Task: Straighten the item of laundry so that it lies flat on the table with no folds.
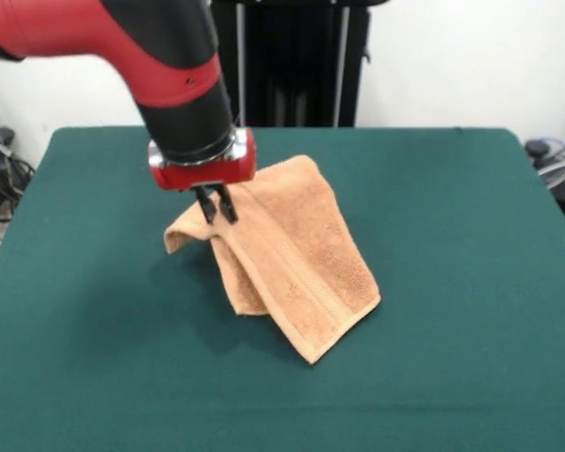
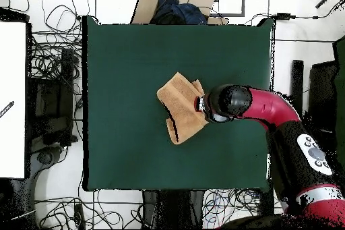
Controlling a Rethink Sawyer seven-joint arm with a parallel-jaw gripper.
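The peach-orange towel point(image 1: 292, 254) lies folded over itself near the middle of the green table point(image 1: 452, 282). One part is lifted off the cloth, so the towel hangs in a tent shape with a woven band along its lower left side. My gripper point(image 1: 217, 204) is above the towel's upper left part, fingers pinched together on a raised fold of the fabric. In the overhead view the towel point(image 2: 178, 106) sits at the table's point(image 2: 121, 139) centre and the gripper point(image 2: 201, 104) is at its right edge, mostly hidden by the arm. No white tag shows.
The arm reaches in from the upper left in the front view. Cables and boxes lie on the floor around the table point(image 2: 54, 92). A cardboard box with dark cloth point(image 2: 176, 6) stands past the table's far edge in the overhead view.
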